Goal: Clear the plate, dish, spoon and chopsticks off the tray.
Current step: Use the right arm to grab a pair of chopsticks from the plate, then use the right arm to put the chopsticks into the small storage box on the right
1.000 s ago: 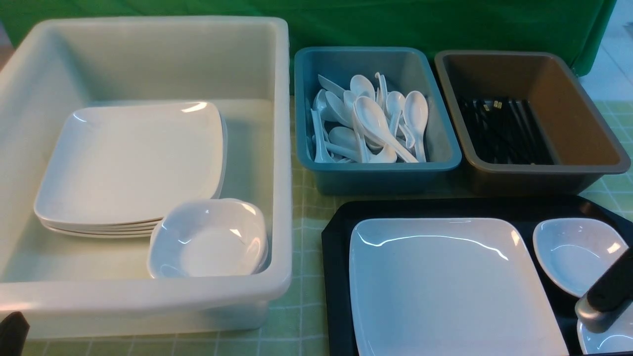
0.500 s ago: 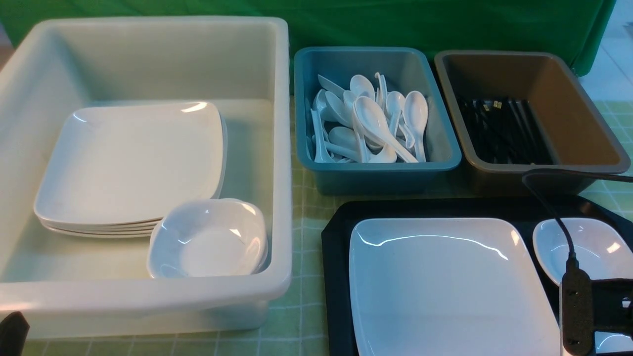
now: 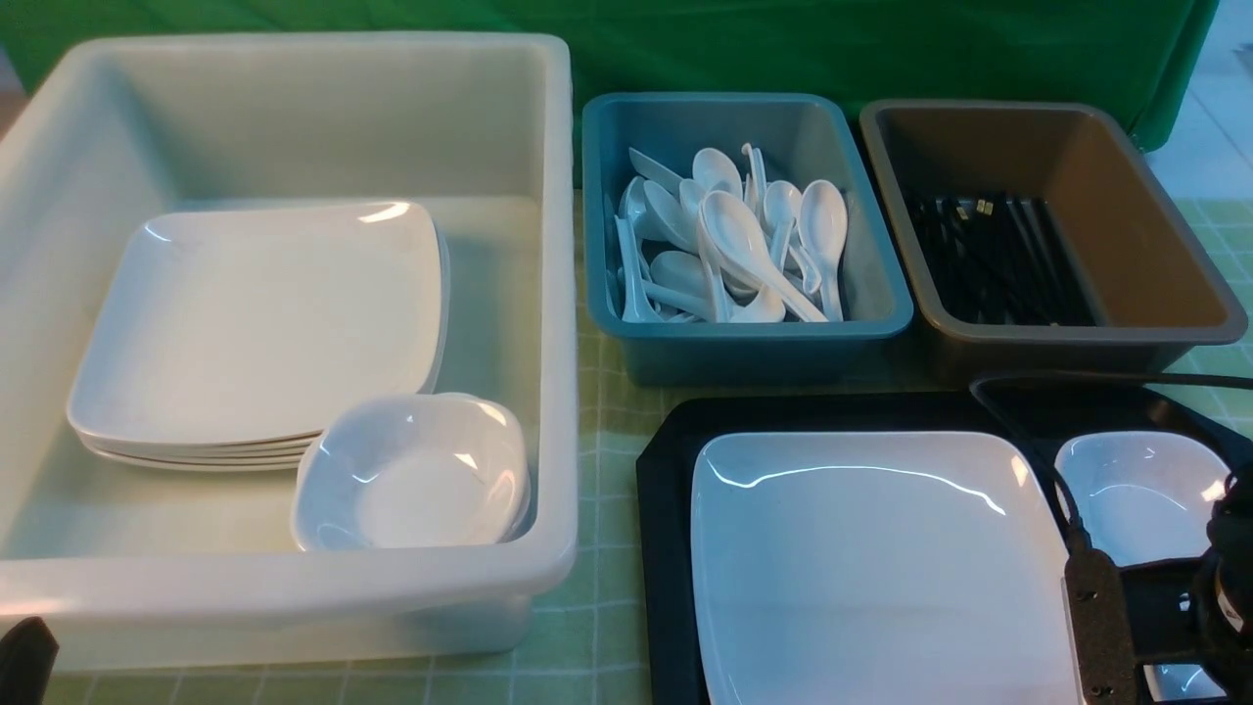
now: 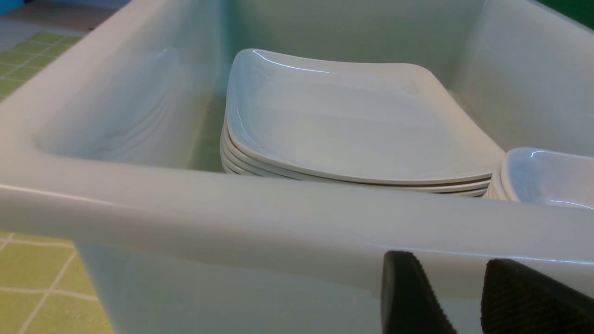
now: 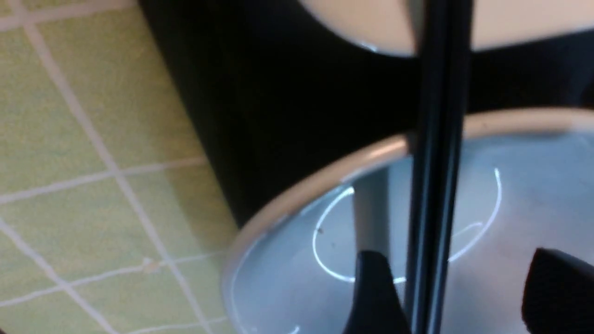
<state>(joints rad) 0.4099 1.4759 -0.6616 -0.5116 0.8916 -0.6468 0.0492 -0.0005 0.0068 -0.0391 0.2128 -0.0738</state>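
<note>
While the left tool (image 4: pixel 450 260) hangs parted and empty, the right tool (image 5: pixel 455 254) stands spread around the chopsticks (image 5: pixel 441 139), which cross a small white dish (image 5: pixel 510 208) on the tray (image 5: pixel 301 93)

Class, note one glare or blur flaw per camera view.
Front view: glare streaks on the large glossy white square plate; left wrist view: sheen along the rim of the white plastic tub; right wrist view: blurred thin black chopsticks, ring glare in the small white dish.

White plate (image 3: pixel 871 558), black tray (image 3: pixel 668 509), green checked counter (image 3: pixel 607 421).
Teal tub (image 3: pixel 744 352), brown tub (image 3: pixel 1077 343), milky white bin (image 3: pixel 294 597); the counter is pale green with white grid lines; backdrop (image 3: pixel 783 49) plain deep green.
</note>
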